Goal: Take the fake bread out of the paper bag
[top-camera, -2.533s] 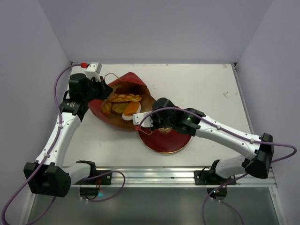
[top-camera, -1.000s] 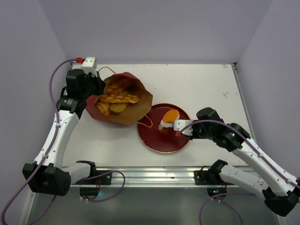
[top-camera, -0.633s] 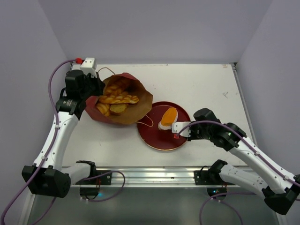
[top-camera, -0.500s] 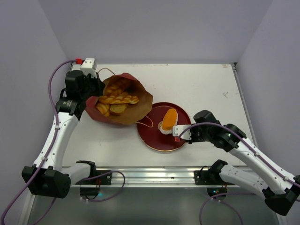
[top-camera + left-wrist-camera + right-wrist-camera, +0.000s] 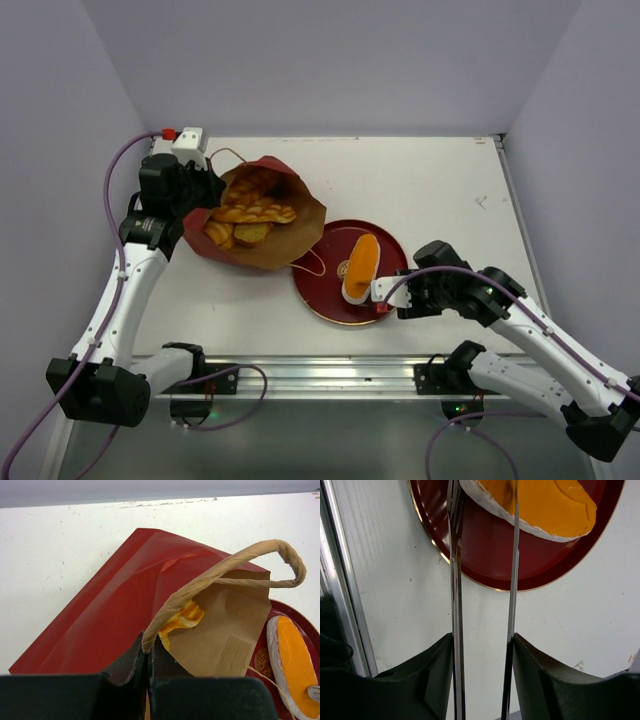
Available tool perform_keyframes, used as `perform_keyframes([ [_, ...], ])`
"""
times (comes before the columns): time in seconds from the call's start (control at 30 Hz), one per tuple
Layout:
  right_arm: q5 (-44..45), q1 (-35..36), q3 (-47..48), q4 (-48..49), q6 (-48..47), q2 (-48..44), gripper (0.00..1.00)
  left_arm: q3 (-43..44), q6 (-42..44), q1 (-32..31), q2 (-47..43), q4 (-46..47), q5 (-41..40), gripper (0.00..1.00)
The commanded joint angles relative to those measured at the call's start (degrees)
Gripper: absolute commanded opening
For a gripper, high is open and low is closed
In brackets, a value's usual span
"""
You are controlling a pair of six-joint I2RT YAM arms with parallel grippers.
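**Left gripper pinches the bag rim; one slab lies on the plate**

The left gripper (image 5: 150, 647) has its fingers pressed together on the rim of the tall dark-red paper bag with a brown kraft lining (image 5: 285, 240), right where the thin tan cord handle (image 5: 235, 562) begins. The bag lies tipped on the white table (image 5: 430, 190) with its mouth facing up and right. Inside it show a golden twisted bread stick (image 5: 255, 212), a round tan slice (image 5: 252, 232) and ridged loaves (image 5: 245, 185).

Just right of the bag's mouth sits the round dark-red plate (image 5: 320, 290), and the flat orange slab with a pale edge (image 5: 361, 265) lies on it.

At the slab's near end, the right gripper (image 5: 378, 292) has its thin fingers spread apart; the wrist view shows them over the slab's edge and not squeezing it.

The step in hand looks like letting go of the slab. To do it well, the right arm should lift clear before swinging, so a finger does not drag the slab off the plate. The left pinch should hold the mouth wide, and the twisted stick, lying on top, looks the easiest next pick.
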Motion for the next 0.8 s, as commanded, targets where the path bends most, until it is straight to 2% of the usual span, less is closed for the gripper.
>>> perform_keyframes([
  [0.0, -2.7, 0.4, 2.9, -1.4, 0.3, -0.2, 0.52, -0.1, -0.1, 0.0, -1.3, 2.1, 0.3, 0.00],
  [0.47, -8.6, 0.3, 10.6, -3.9, 1.6, 1.7, 0.51, -1.1, 0.0, 0.0, -1.3, 2.8, 1.5, 0.00],
  [0.6, -11.4, 0.4, 18.8, -3.9, 1.4, 5.2, 0.50, -2.0, 0.8, 0.1, -1.7, 2.9, 2.7, 0.00],
  [0.77, -12.0, 0.8, 28.9, -0.6, 3.1, 13.7, 0.50, -3.5, 1.9, 0.0, -2.7, 3.0, 2.9, 0.00],
])
